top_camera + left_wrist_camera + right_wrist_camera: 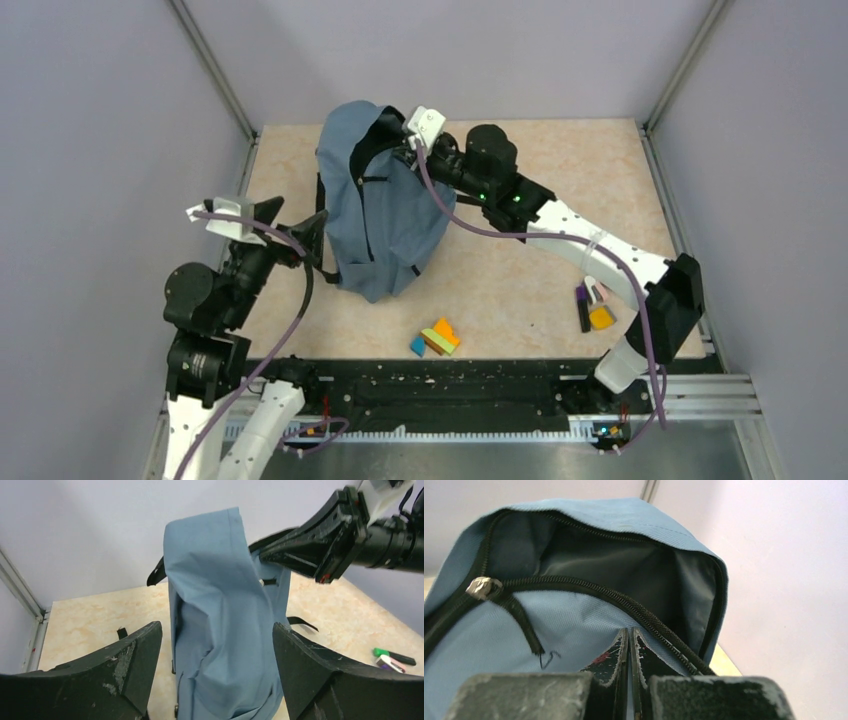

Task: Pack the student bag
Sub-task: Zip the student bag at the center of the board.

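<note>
Student bag (385, 225): a soft slate-blue fabric backpack standing upright on the table (520, 290), toward 10 o'clock from the table's centre. Its black main zipper (589, 592) lies open at the top, exposing dark lining (624, 562). A black strap (156, 572) juts from its upper side.

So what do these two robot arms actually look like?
The left arm and right arm match: chunky black joints joined by white links, with a purple cable looping along each. A white camera housing sits at each wrist. The jaws are two black wedge-shaped plates, scuffed grey. Small green lights glow on the right arm.
</note>
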You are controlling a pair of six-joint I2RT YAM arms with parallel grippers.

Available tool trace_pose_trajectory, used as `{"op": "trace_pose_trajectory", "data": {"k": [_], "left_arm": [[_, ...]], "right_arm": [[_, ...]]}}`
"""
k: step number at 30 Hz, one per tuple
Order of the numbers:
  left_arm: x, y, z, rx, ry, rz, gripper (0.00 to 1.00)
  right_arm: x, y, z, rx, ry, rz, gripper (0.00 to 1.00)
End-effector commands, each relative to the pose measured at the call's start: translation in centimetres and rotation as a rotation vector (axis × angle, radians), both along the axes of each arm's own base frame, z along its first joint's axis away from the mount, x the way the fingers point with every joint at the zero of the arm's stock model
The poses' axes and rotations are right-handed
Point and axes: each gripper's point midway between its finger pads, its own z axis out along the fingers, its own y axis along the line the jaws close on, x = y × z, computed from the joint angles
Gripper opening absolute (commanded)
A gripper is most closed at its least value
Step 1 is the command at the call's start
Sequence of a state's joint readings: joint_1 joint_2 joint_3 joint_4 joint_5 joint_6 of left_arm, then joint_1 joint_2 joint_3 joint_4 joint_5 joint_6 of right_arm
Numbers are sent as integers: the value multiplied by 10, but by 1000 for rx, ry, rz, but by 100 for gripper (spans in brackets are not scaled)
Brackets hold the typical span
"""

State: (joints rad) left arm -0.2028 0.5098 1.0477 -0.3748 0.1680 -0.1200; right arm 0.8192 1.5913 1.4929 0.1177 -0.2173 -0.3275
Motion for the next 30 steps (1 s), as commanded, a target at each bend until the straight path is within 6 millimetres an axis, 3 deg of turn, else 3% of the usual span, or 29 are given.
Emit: {"op": "trace_pose_trajectory", "data": {"k": [1,5,8,14,20,25,30], "left_arm": [[10,-2,-26,36,47,-4,87],[15,-29,-46,1,106,-148,94],[19,-44,-41,-55,88,-223,96],[30,-50,-36,-161,101,-231,98],[26,-55,-24,-169,43,-220,98],[31,-99,-43,-183,159,-423,98],[45,-131,-80,-130,292,-439,98]], "right_arm": [[20,-13,61,140,-64,-91,0],[20,-7,61,149,-52,-73,0],[22,-7,61,155,-28,-85,0],[31,-15,62,174,12,-162,0],[37,-14,56,166,38,-197,0],[38,-12,50,167,57,-200,0],[39,-15,46,163,76,-217,0]]}}
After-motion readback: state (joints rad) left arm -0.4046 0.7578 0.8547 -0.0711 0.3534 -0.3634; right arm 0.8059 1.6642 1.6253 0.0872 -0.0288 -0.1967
